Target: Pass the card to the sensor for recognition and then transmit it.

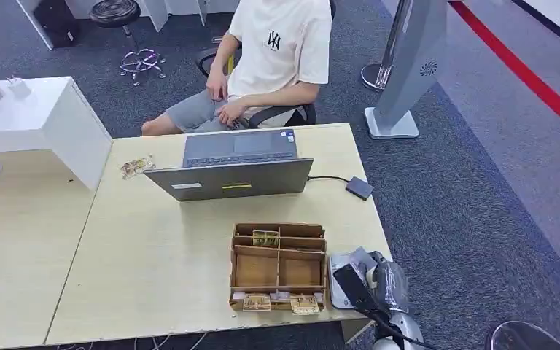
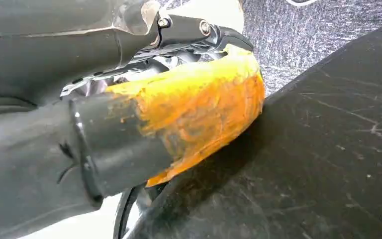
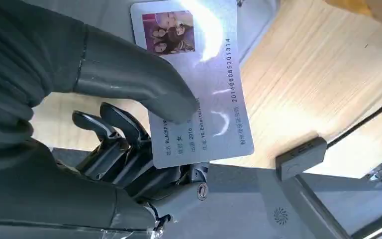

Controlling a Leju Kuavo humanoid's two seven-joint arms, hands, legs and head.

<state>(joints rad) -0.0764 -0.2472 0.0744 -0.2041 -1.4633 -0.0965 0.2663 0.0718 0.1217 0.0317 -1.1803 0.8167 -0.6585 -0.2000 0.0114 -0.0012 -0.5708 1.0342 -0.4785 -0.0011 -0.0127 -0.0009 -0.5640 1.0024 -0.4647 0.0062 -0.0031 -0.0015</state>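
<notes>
In the right wrist view my right hand (image 3: 124,74) pinches a white ID card (image 3: 214,74) between thumb and fingers; the card bears a photo and printed numbers. In the head view the same hand (image 1: 383,283) hovers at the table's near right corner with the card (image 1: 343,281). The sensor, a small dark grey box (image 1: 359,187) on a black cable, lies at the table's right edge, farther from me than the hand; the right wrist view shows this sensor (image 3: 301,157) beyond the card's end. My left hand (image 2: 129,139), its thumb wrapped in orange tape, hangs beside dark bodywork; its fingers are hidden.
A wooden divider box (image 1: 278,266) holding several cards stands just left of my right hand. Behind it is an open laptop (image 1: 230,175), and a person (image 1: 277,51) sits across the table. A white counter (image 1: 36,117) is at left, a grey kiosk stand (image 1: 408,58) at right.
</notes>
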